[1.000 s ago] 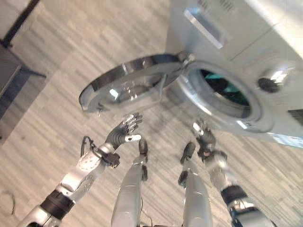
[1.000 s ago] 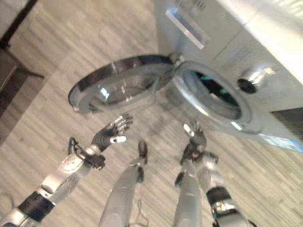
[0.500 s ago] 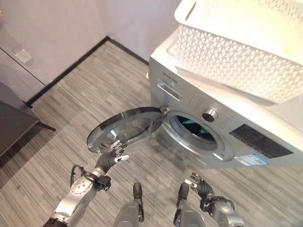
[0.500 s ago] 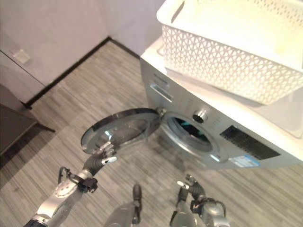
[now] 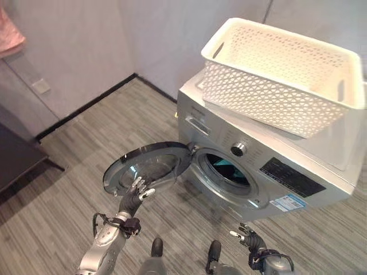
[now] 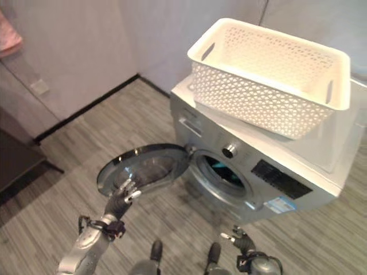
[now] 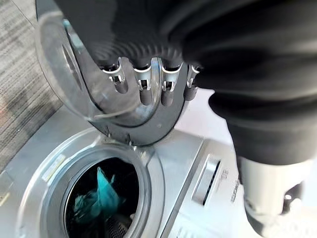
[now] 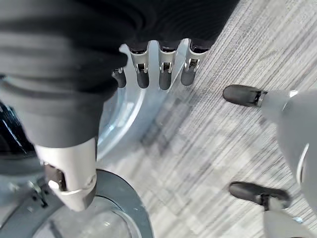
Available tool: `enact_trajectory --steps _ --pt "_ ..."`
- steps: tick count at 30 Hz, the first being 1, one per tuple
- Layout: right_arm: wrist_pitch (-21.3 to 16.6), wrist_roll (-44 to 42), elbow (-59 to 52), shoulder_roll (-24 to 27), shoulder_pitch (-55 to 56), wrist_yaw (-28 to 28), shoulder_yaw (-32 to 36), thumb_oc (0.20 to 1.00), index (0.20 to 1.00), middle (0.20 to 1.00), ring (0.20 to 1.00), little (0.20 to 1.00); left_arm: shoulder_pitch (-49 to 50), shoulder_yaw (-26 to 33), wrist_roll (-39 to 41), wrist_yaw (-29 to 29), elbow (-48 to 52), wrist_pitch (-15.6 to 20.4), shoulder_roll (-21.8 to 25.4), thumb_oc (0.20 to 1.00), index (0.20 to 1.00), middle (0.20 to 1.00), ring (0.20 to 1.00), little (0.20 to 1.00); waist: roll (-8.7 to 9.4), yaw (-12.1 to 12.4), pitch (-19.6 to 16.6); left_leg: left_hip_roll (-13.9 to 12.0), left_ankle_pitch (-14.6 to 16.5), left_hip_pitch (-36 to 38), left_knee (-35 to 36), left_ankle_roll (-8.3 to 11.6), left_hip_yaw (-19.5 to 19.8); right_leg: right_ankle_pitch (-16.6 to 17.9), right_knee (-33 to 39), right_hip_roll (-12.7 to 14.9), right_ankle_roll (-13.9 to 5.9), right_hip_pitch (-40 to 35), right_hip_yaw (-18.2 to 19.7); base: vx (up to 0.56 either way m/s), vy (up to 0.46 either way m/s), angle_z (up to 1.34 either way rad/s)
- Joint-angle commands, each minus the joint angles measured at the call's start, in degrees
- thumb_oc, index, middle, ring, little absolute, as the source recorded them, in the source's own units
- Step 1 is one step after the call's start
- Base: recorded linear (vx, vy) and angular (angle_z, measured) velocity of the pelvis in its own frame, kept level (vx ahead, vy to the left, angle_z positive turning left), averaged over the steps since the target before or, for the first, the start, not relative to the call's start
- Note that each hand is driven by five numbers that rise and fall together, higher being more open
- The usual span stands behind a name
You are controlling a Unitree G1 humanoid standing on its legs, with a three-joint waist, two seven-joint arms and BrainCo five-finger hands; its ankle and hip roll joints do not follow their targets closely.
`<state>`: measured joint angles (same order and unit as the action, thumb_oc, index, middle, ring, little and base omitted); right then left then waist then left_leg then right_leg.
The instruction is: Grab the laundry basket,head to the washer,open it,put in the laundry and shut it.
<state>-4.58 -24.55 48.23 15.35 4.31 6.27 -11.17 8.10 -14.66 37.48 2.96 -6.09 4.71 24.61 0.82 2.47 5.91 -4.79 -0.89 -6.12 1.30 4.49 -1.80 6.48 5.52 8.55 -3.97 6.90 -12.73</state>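
My left hand [image 5: 136,193], fingers relaxed and apart, moves near the washer door [image 5: 150,166] rim just ahead; the glass looks rigid and slick, so I'd push its metal edge.

I see a white lattice-patterned basket [image 5: 281,80] upper right, silver washer [image 5: 229,177] at centre, teal laundry [image 7: 99,196] inside, grey striped floor [image 5: 69,154].

Washer [image 5: 321,172]: smooth silver metal. Door [image 5: 146,166]: glossy glass, dark grey rim. Basket [image 5: 275,74]: white perforated plastic. Floor [image 5: 69,166]: matt wood-grain.
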Motion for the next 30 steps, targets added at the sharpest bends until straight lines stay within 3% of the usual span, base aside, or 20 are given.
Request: enact_trajectory --steps 1,4,6,8,13,15,16,20,25,27,30 --pt "0.0 -1.4 -1.4 0.3 1.1 -1.2 2.6 1.000 1.000 1.000 1.000 1.000 -0.8 2.3 -3.2 -1.6 1.6 2.2 -0.3 1.000 1.000 1.000 1.000 1.000 -2.15 0.4 -1.4 -4.3 0.8 4.3 0.4 0.59 3.5 -8.5 -4.6 1.1 -3.89 -5.0 -1.0 0.03 0.325 -0.42" --pt "0.2 -0.9 -1.3 -0.8 1.1 -1.8 3.9 1.000 1.000 1.000 1.000 1.000 -0.9 4.0 -3.6 -1.8 3.1 3.1 0.2 1.000 1.000 1.000 1.000 1.000 -2.71 0.6 -0.6 -0.9 3.5 5.9 0.9 -1.19 1.9 -4.9 -4.3 4.6 -6.04 -4.2 0.4 -0.01 0.382 -0.40" --pt "0.2 -0.7 -1.0 -1.1 0.9 -1.7 4.2 1.000 1.000 1.000 1.000 1.000 -1.1 4.4 -3.3 -1.7 3.5 3.3 0.3 1.000 1.000 1.000 1.000 1.000 -2.88 0.6 -0.8 0.0 3.9 6.1 1.6 -1.59 1.5 -3.7 -3.6 5.4 -6.65 -3.8 0.7 -0.03 0.217 -0.34" --pt "0.2 0.5 1.5 -1.9 -0.4 -1.8 4.2 1.000 1.000 1.000 1.000 1.000 -1.5 5.1 -4.3 -1.1 4.4 3.9 1.4 1.000 1.000 1.000 1.000 1.000 -3.32 0.6 -0.9 2.4 4.8 5.5 1.9 -3.28 0.8 0.7 -3.2 7.6 -8.37 -1.3 1.5 -0.12 0.263 -0.23" --pt "0.4 0.8 3.1 -3.5 -2.5 -1.1 1.7 1.000 1.000 1.000 1.000 1.000 -3.6 6.6 -5.1 -2.3 4.3 4.0 2.1 1.000 1.000 1.000 1.000 1.000 -4.17 1.8 0.2 2.4 5.0 2.7 -1.1 -5.38 -1.0 -7.1 -13.6 6.0 -5.94 -2.2 0.6 -0.17 0.097 -0.34" --pt "0.5 1.1 3.4 -3.6 -2.7 -0.6 1.4 1.000 1.000 1.000 1.000 1.000 -3.8 7.0 -5.1 -2.3 4.1 3.9 2.2 1.000 1.000 1.000 1.000 1.000 -3.76 2.3 -0.2 2.8 4.9 2.1 -1.8 -5.77 -1.2 -8.3 -15.3 5.6 -5.71 -3.6 0.2 -0.08 -0.026 -0.31" --pt "0.4 1.6 3.9 -3.9 -2.9 -0.4 0.8 1.000 1.000 1.000 1.000 1.000 -3.4 7.8 -5.3 -2.7 3.7 3.8 1.6 1.000 1.000 1.000 1.000 1.000 -2.44 4.0 -1.5 3.1 5.0 1.6 -2.7 -5.66 -1.5 -9.7 -12.5 5.2 -5.47 -8.6 -1.2 -0.06 -0.110 -0.30" --pt "0.7 2.2 3.4 -4.5 -3.4 0.2 -0.7 1.000 1.000 1.000 1.000 1.000 -2.7 8.6 -5.7 -2.8 3.7 3.7 0.2 1.000 1.000 1.000 1.000 1.000 0.00 6.1 -3.2 2.0 3.8 0.3 -2.3 -4.71 -2.9 -9.6 -6.8 5.0 -5.86 -10.5 -1.3 -0.10 -0.164 -0.27" --pt "0.7 2.4 2.6 -4.0 -1.7 0.6 -1.0 1.000 1.000 1.000 1.000 1.000 -2.4 9.1 -8.7 -4.3 2.4 3.9 -1.5 1.000 1.000 1.000 1.000 1.000 1.18 5.7 -3.6 0.7 1.8 -0.1 -1.2 -3.04 -2.6 -9.5 -1.4 3.8 -5.73 -12.5 -3.4 -0.06 -0.122 -0.11" --pt "0.6 2.8 3.3 -3.9 -0.7 0.2 -0.2 1.000 1.000 1.000 1.000 1.000 -2.3 10.2 -11.6 -5.6 2.4 3.7 -2.1 1.000 1.000 1.000 1.000 1.000 1.33 5.4 -3.6 0.5 0.6 0.2 0.3 -2.56 -1.6 -9.3 -0.6 3.3 -5.78 -13.3 -4.7 -0.05 -0.092 -0.12" --pt "0.2 3.8 5.3 -4.5 0.7 -0.6 1.2 1.000 1.000 1.000 1.000 1.000 -2.4 15.9 -22.7 -11.6 4.7 5.9 -0.9 1.000 1.000 1.000 1.000 1.000 1.64 5.5 -3.9 0.4 -0.8 0.8 2.9 -1.87 -0.4 -9.4 -0.7 2.9 -5.77 -13.8 -6.3 -0.01 -0.046 0.13"
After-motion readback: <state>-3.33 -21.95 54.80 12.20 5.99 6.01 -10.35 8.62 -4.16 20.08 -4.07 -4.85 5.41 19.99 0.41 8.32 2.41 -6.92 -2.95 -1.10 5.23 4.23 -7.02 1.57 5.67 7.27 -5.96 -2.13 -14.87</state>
